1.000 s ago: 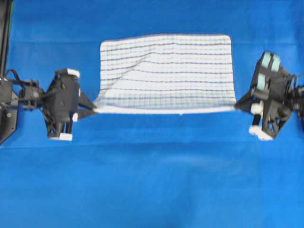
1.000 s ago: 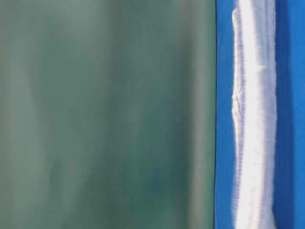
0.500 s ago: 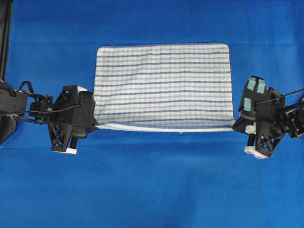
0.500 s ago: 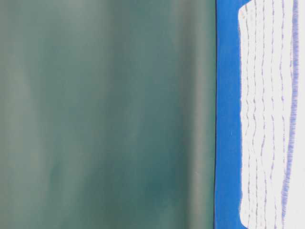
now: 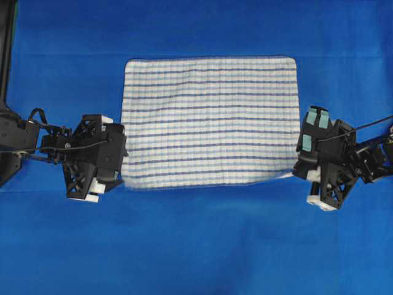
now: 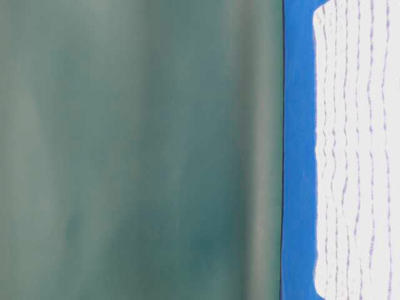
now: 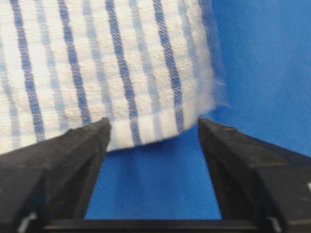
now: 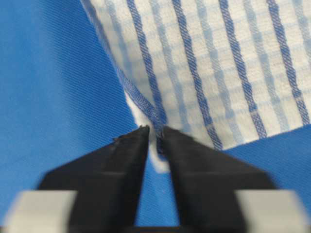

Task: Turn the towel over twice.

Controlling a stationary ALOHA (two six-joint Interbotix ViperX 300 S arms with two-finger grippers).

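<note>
Blue cloth (image 5: 196, 246), towel (image 5: 209, 120) corner blurred

The towel (image 5: 210, 120) is being laid flat on the blue cloth (image 5: 196, 246), flanked by the left gripper (image 5: 120, 161) and the right gripper (image 5: 297, 167) at its near corners.

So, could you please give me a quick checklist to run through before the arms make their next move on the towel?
1. Towel lies spread flat on the blue cloth: ok.
2. Left gripper open, corner free between its fingers: ok.
3. Right gripper clear of the towel: not ok; its fingers stand close together on the corner hem.
4. Right corner flat: not ok, slightly lifted.
5. Number of turns done: cannot tell.
</note>
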